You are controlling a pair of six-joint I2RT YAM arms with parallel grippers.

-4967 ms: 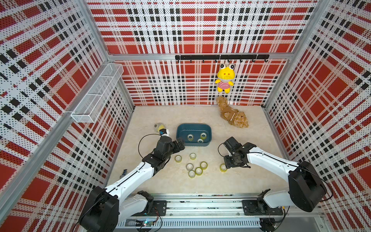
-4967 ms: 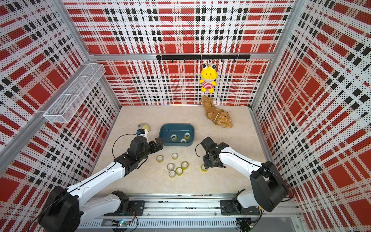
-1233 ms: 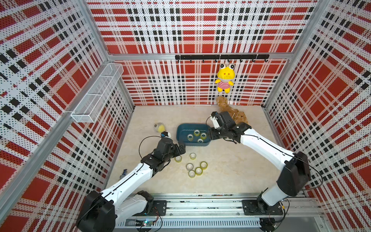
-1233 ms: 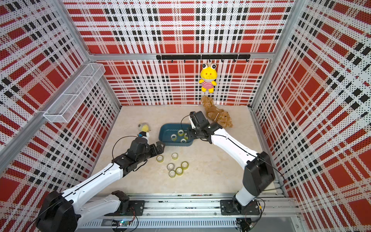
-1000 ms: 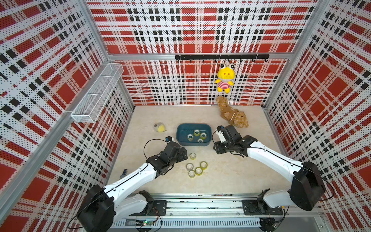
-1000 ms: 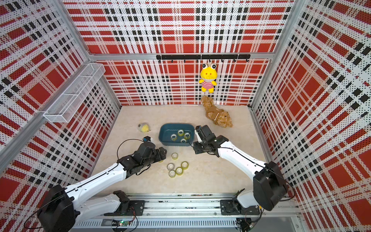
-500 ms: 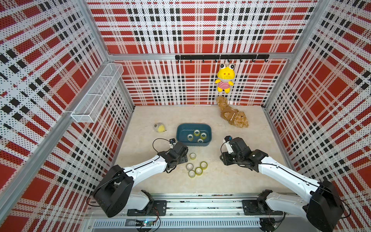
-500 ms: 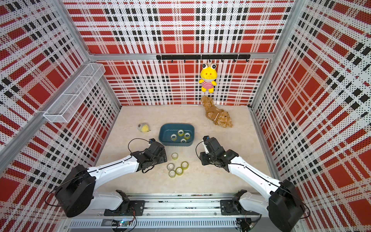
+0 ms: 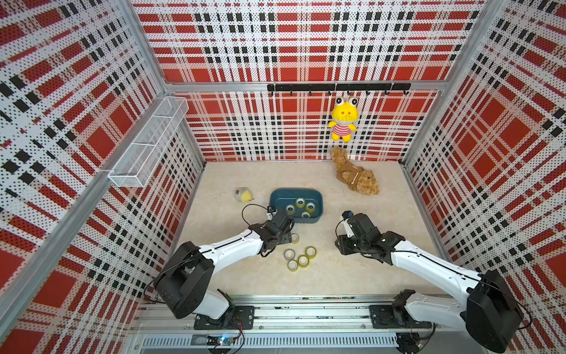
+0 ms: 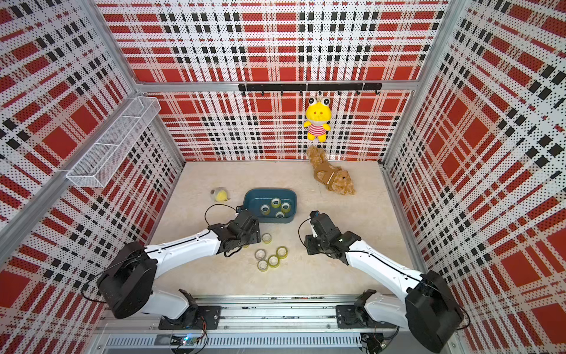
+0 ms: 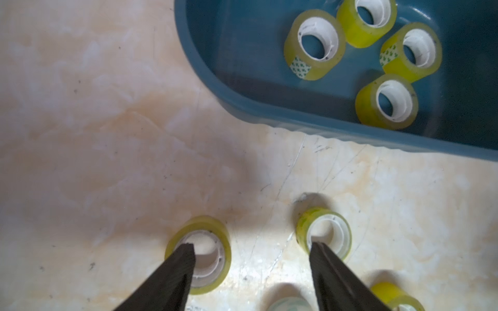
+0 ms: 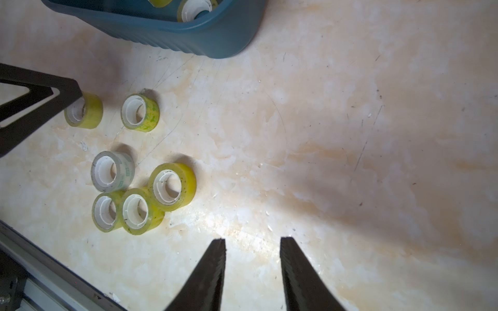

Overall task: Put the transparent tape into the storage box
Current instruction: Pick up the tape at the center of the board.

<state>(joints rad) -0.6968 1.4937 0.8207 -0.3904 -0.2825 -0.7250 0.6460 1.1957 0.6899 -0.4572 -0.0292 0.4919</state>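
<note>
facing core-up, loose tape rolls [image 12: 172, 185] lie near the storage box [image 12: 167, 32].

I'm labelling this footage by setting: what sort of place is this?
Probably a robot test cell rather than a home or shop: plaid pegboard walls enclose a tabletop, two robot arms are mounted on a rail at its front, and a brown plush toy lies there as a prop.
</note>
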